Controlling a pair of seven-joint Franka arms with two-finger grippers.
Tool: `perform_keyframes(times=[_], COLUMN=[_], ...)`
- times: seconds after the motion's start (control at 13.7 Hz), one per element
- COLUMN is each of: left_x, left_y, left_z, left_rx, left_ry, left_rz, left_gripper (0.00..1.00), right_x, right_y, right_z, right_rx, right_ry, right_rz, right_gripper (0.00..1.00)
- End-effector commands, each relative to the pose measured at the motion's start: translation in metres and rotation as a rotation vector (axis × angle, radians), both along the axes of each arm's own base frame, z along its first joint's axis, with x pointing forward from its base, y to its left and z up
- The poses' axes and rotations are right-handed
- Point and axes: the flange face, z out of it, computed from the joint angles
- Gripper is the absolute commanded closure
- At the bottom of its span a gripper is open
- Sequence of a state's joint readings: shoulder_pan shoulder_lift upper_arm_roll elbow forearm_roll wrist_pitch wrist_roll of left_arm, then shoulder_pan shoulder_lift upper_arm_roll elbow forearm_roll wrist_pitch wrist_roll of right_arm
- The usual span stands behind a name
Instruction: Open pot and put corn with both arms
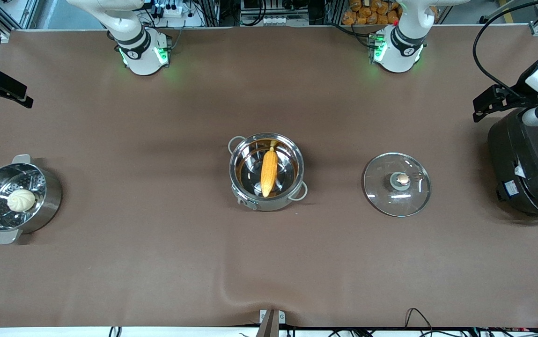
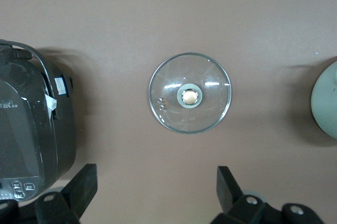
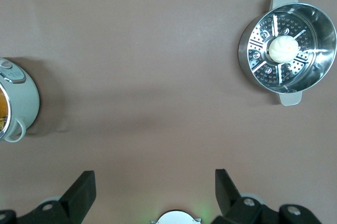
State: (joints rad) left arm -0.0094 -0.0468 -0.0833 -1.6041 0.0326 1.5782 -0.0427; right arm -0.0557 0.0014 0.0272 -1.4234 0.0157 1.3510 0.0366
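Resting in the open pot (image 1: 267, 172) at mid-table, the corn (image 1: 269, 174) lies tip to tip across the steel bowl, so the job looks all but finished. Toward the right arm's end, near the table edge, a second pot (image 1: 15, 199) with a perforated insert holds a bun (image 1: 21, 200). The right gripper (image 3: 152, 192) hangs high over bare cloth, fingers wide apart and empty. Past the pot toward the left arm's end, the glass lid (image 1: 397, 184) lies flat on the cloth, knob up, beside the black cooker (image 1: 528, 164) at the table edge. The left gripper (image 2: 156, 192), fingers likewise spread and empty, hangs high above the table. What remains, by the look of it, is keeping both arms high and clear of the pot.
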Motion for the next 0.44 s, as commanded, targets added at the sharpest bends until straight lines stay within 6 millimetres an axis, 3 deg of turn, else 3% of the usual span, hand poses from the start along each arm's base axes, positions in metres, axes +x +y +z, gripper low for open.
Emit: perform_keyframes(times=[0.0,0.36], left_x=[0.0009,-0.0010], left_y=[-0.0006,-0.0032], left_z=[0.0058,0.0037], left_rx=[-0.009,-0.064], left_ry=[-0.012,0.010], left_rz=[-0.010,-0.002], left_gripper=[0.00,0.00], right_x=[0.0012,0.0018], right_y=[-0.0030,-0.0031], right_z=[0.0037,0.0037], right_rx=[0.006,0.006], right_ry=[-0.001,-0.002], right_rz=[0.000,-0.003], right_gripper=[0.00,0.00])
